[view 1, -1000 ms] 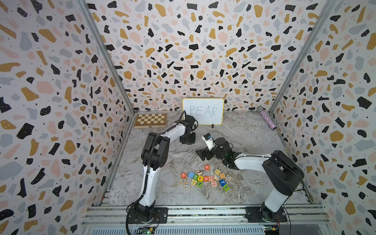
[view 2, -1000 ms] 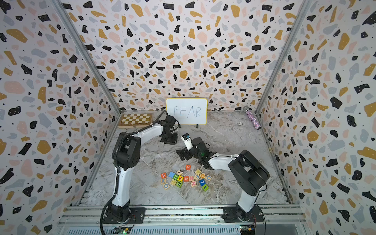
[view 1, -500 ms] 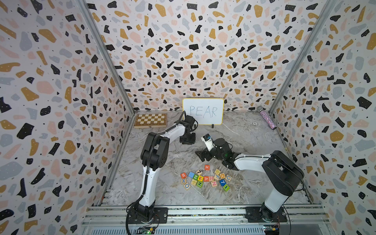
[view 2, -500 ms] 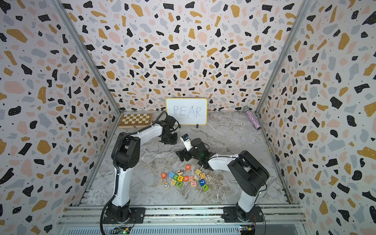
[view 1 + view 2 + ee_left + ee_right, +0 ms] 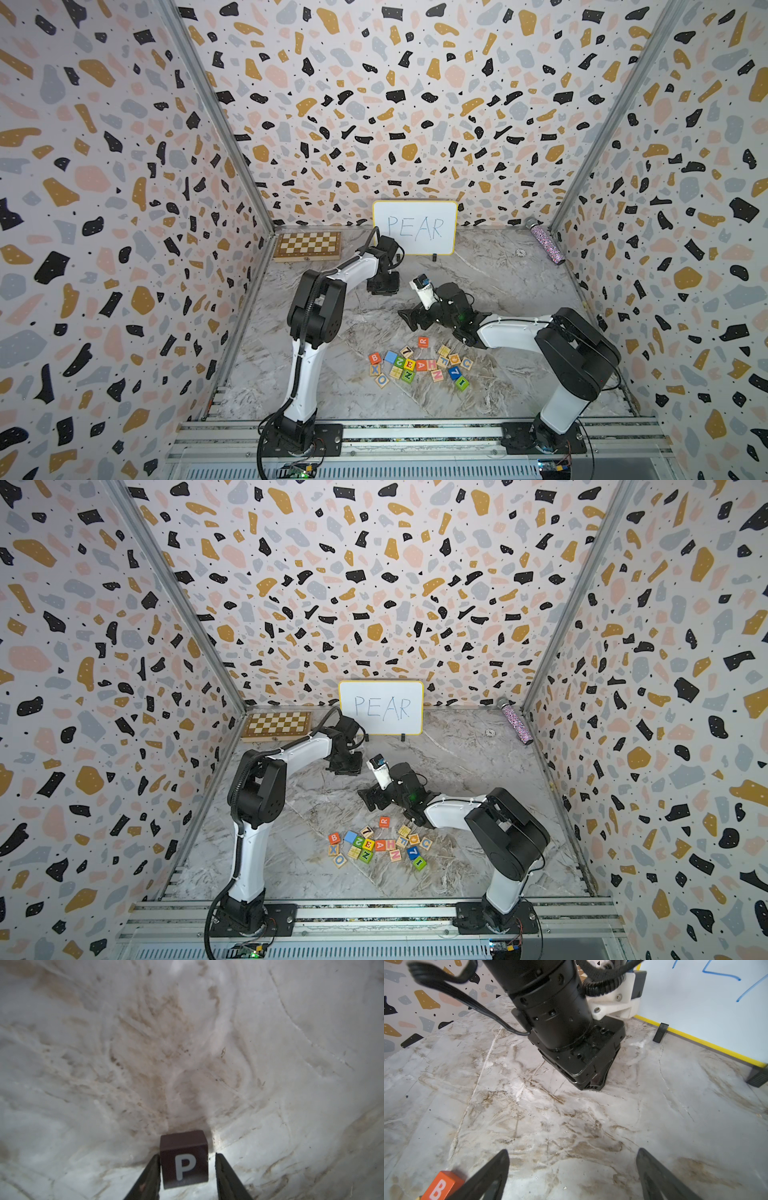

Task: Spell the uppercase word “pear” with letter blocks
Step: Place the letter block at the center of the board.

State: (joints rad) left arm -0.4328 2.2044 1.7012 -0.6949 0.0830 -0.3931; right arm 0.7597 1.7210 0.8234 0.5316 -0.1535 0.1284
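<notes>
In the left wrist view my left gripper (image 5: 188, 1154) straddles the dark maroon P block (image 5: 184, 1159), which stands on the marble. One finger lies against the block and a narrow gap shows at the other. In both top views that gripper (image 5: 382, 286) points down in front of the whiteboard and hides the block. The orange-red R block (image 5: 423, 342) lies alone behind the pile. The yellow E block (image 5: 409, 364) and the orange-red A block (image 5: 421, 365) sit side by side in the pile. My right gripper (image 5: 572, 1155) hovers low and open, holding nothing (image 5: 409, 318).
A yellow-edged whiteboard (image 5: 415, 226) with PEAR stands at the back, with a chessboard (image 5: 308, 246) left of it and a glittery bottle (image 5: 547, 245) at the right wall. Other lettered blocks lie scattered in front, among them the orange B block (image 5: 439, 1186) beside my right gripper's left finger.
</notes>
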